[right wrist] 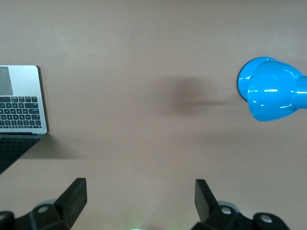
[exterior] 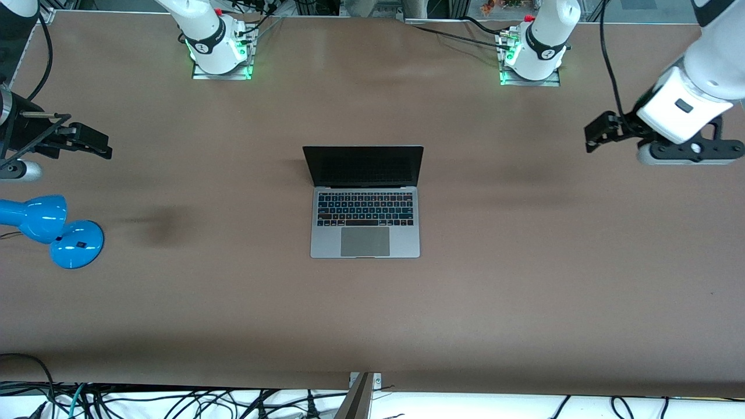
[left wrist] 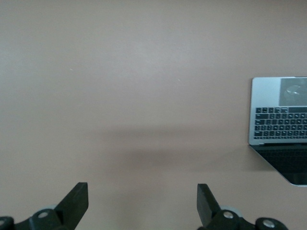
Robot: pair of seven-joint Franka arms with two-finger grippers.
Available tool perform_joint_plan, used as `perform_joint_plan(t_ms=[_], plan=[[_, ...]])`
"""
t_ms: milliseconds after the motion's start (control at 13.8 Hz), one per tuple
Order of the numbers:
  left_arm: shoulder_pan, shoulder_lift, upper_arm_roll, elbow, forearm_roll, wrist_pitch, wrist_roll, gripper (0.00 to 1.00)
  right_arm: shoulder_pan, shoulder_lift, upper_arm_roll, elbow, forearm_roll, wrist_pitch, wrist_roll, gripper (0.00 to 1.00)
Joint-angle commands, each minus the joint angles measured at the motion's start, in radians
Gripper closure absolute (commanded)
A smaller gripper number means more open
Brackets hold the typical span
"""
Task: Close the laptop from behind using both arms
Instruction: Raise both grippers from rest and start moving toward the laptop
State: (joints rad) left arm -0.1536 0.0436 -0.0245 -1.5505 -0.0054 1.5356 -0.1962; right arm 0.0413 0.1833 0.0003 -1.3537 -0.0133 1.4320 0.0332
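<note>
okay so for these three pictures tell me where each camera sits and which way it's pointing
Front view: high across the table, facing both arm bases; the open laptop sits mid-table, left hand and right hand up at the ends.
Left wrist view: looks down at the table past its open fingers.
Right wrist view: looks down likewise, fingers open, blue lamp below.
All three share the laptop.

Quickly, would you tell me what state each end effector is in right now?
Left end effector: open, empty, over bare table.
Right end effector: open, empty, over bare table.
</note>
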Motion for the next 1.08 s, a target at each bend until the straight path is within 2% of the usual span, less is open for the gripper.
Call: perform_joint_plan(t_ms=[0,361,578,723,795,1012], plan=[[0.0,-0.027,-0.046,-0.029,-0.018,-0.008,-0.055,0.0,0.0,-0.021,0.004,-0.013,-0.002,-0.005,0.011,0.0],[0.0,-0.056,-0.12,-0.075,-0.018,-0.005,-0.138,0.0,0.006,-0.021,0.003,-0.013,-0.002,-0.004,0.011,0.0],[0.0,-0.056,-0.196,-0.095,-0.019,-0.002,-0.213,0.0,0.006,-0.018,0.003,-0.015,0.001,-0.004,0.011,0.0],[0.002,-0.056,-0.21,-0.095,-0.048,0.003,-0.219,0.0,0.009,-0.016,0.004,-0.018,0.001,-0.004,0.011,0.0],[0.0,-0.056,-0.212,-0.098,-0.054,0.012,-0.232,0.0,0.012,-0.016,0.015,-0.021,0.001,-0.002,0.011,0.0],[0.0,-0.059,-0.248,-0.123,-0.056,0.041,-0.264,0.0,0.014,0.001,0.099,-0.027,0.001,0.002,0.013,0.0]])
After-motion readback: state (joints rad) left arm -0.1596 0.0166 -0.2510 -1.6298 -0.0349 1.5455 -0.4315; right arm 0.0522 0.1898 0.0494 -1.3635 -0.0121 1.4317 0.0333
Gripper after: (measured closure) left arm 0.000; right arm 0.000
